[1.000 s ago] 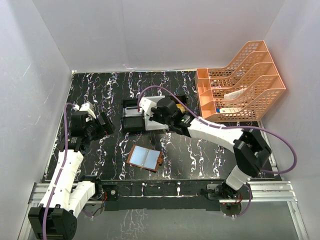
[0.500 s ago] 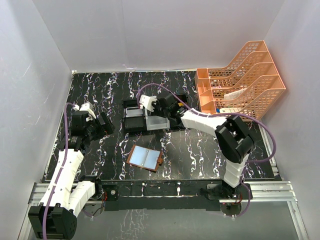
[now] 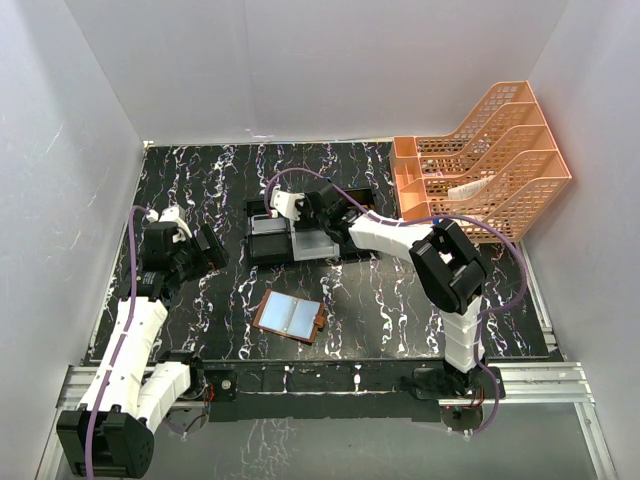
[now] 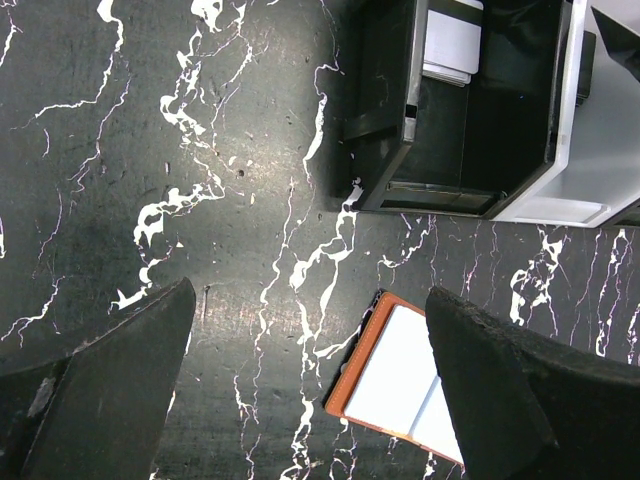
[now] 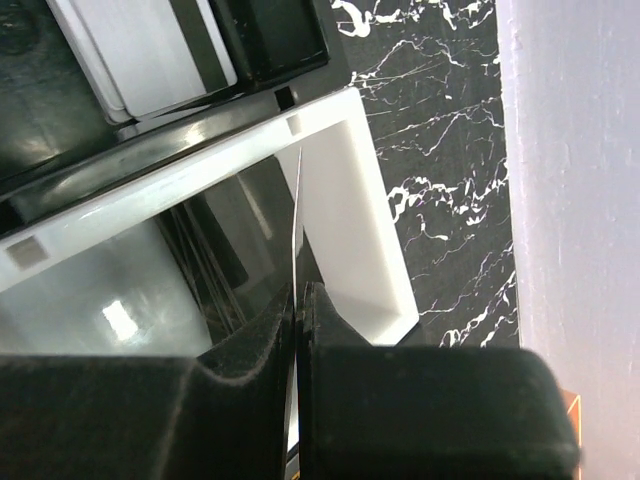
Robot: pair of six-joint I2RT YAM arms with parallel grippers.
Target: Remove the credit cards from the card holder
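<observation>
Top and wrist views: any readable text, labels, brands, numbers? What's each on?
None readable.
Cards in the tray: blank faces.
Card holder: plain pockets, no print.
Card in the right hand: edge-on, face hidden.
White items in the peach rack: too small to tell.

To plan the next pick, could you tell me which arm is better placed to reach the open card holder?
Likely left: the left gripper hangs open near the card holder, while the right gripper is shut on a card over the tray.
</observation>
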